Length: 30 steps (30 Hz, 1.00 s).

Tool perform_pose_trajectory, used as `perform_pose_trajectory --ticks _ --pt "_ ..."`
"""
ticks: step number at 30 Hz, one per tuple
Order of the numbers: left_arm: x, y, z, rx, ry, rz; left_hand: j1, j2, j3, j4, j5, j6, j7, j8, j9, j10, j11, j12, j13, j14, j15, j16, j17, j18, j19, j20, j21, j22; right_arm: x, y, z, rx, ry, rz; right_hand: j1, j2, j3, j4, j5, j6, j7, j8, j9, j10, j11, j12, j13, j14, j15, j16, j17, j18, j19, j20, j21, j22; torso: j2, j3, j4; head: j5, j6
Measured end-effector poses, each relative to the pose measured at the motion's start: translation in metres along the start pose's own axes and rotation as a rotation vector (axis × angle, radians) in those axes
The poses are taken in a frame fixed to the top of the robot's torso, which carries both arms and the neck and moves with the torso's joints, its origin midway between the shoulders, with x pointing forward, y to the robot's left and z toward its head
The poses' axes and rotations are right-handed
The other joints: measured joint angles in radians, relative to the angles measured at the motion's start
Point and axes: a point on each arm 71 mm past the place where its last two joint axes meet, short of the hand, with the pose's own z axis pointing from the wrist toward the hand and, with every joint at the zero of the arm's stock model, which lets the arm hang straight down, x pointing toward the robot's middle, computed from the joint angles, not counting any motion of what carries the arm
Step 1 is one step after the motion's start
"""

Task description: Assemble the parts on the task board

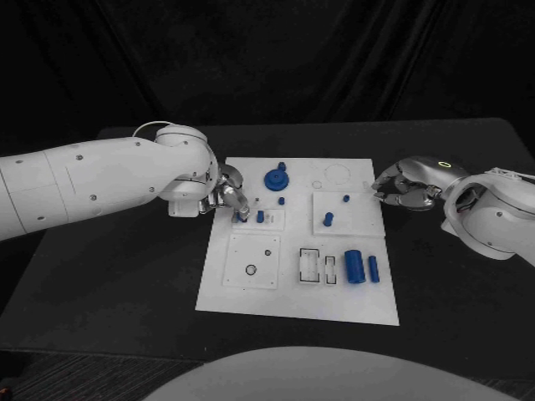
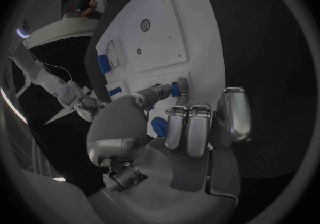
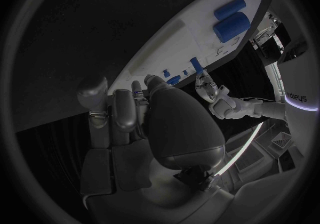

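Two hands are working opposite edges of the task board [image 1: 298,284]. The left hand [image 1: 223,194] is hovering over the board's left edge, its fingertips [image 2: 175,88] pinching a small blue peg [image 1: 242,216] right over a small raised square; a second short blue peg [image 1: 261,216] is standing upright in that same square just beside it. The right hand [image 1: 403,188] is sitting at the board's right edge with its fingers curled inward, and I cannot tell whether anything is between them. Moving outward, a blue gear-shaped part [image 1: 275,177] is lying near the far edge of the board, with a tiny blue piece [image 1: 281,200] just below it. Another blue peg [image 1: 328,220] is standing on the middle right panel. Toward the near right corner, a fat blue cylinder [image 1: 354,266] and a slimmer blue rod [image 1: 373,268] are lying side by side. All of it is resting on the black tabletop [image 1: 111,284].
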Motion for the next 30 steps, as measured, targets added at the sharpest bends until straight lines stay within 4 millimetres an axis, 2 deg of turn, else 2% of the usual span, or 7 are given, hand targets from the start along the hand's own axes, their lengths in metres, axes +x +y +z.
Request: perform_pose_trajectory --ticks 6,8,12,15,22,23,30 --pt "-0.0002 -0.0005 0.0003 0.0 0.0 0.0 -0.009 0.009 -0.009 -0.009 -0.005 0.0 0.0 -0.005 -0.001 0.0 0.0 0.0 0.0 0.0 0.0 0.0 0.0 0.0 0.0 0.0 -0.005 0.0 0.0 -0.0003 -0.0002 0.001 0.0 0.0 0.004 -0.004 0.004 0.004 0.0 0.0 0.0 -0.004 -0.001 0.0 0.0 0.0 0.0 0.0 0.0 0.0 0.0 0.0 0.0 0.0 -0.005 0.0 0.0 0.0 -0.0001 -0.001 0.0" --pt "-0.0002 -0.0006 0.0003 -0.001 0.0 0.001 -0.017 0.016 -0.023 -0.015 -0.025 0.0 0.0 -0.01 -0.004 0.0 0.0 0.0 0.0 0.0 0.0 0.0 0.0 0.0 0.0 0.0 -0.005 0.0 0.0 -0.0003 -0.0003 0.001 0.0 0.0 0.004 -0.004 0.004 0.004 0.0 0.0 0.0 -0.004 -0.001 0.0 0.0 0.001 0.0 0.0 0.0 0.0 0.0 0.0 0.0 0.0 -0.005 0.0 0.0 0.0 0.0 -0.001 0.0" --pt "-0.0001 -0.0001 0.0002 -0.006 0.005 0.004 -0.018 0.037 -0.138 0.01 -0.117 0.001 -0.001 -0.049 -0.03 0.0 0.0 0.0 0.0 0.0 0.0 0.0 0.0 0.0 -0.011 0.004 -0.02 0.0 0.0 -0.0004 -0.0003 0.001 0.0 0.0 0.004 -0.004 0.004 0.004 0.0 0.0 0.0 -0.004 -0.001 0.0 0.0 0.002 0.0 0.0 0.0 0.0 0.0 0.0 0.0 0.0 -0.005 0.001 0.0 0.0 -0.0001 0.0 0.0" --pt "0.0001 0.0001 0.0002 -0.009 0.008 0.006 -0.014 0.052 -0.232 0.037 -0.209 0.01 0.005 -0.081 -0.054 0.003 0.003 0.0 0.0 0.0 0.007 0.0 0.0 0.0 -0.015 0.007 -0.024 0.0 0.0 -0.0004 -0.0003 0.001 0.0 0.0 0.003 -0.004 0.004 0.004 0.0 0.0 0.0 -0.004 -0.001 0.0 0.0 -0.001 0.0 0.0 0.0 0.0 0.0 0.0 0.0 0.0 -0.005 0.001 0.0 0.0 -0.0003 0.0 0.0" --pt "0.0003 0.0005 0.0001 -0.013 0.012 0.009 -0.039 0.045 -0.345 0.095 -0.291 0.011 0.014 -0.111 -0.073 0.003 0.01 0.0 0.0 0.0 0.015 0.0 0.0 0.0 -0.02 0.012 -0.028 0.0 0.0 -0.0004 0.0 0.001 0.0 0.0 0.003 -0.004 0.004 0.004 0.0 0.0 0.0 -0.004 -0.001 0.0 0.0 -0.001 0.0 0.0 0.0 0.0 0.0 0.0 0.0 0.0 -0.005 0.001 0.0 0.0 -0.0003 0.001 0.0" --pt "0.0003 0.0005 0.0001 -0.013 0.012 0.009 -0.047 0.046 -0.365 0.106 -0.298 0.011 0.014 -0.116 -0.075 0.003 0.017 0.0 0.0 0.0 0.015 0.0 0.0 0.0 -0.02 0.012 -0.028 0.0 0.0 -0.0004 0.0 0.001 0.0 0.0 0.003 -0.004 0.004 0.004 0.0 0.0 0.0 -0.004 -0.001 0.0 0.0 -0.001 0.0 0.0 0.0 0.0 0.0 0.0 0.0 0.0 -0.005 0.001 0.0 0.0 -0.0003 0.001 0.0" --pt "0.0002 0.001 -0.0001 -0.014 0.013 0.008 -0.056 0.056 -0.439 0.154 -0.301 0.007 0.019 -0.121 -0.071 0.003 0.017 0.0 0.0 -0.003 0.018 0.0 0.0 0.0 -0.02 0.012 -0.029 0.0 0.0003 -0.0004 0.0 0.001 0.001 0.0 0.003 -0.004 0.004 0.004 0.0 0.0 0.0 -0.004 -0.001 0.0 0.0 -0.001 0.0 0.0 0.0 0.0 0.0 0.0 0.0 0.0 -0.005 0.001 -0.001 0.0 -0.0003 0.001 0.0"
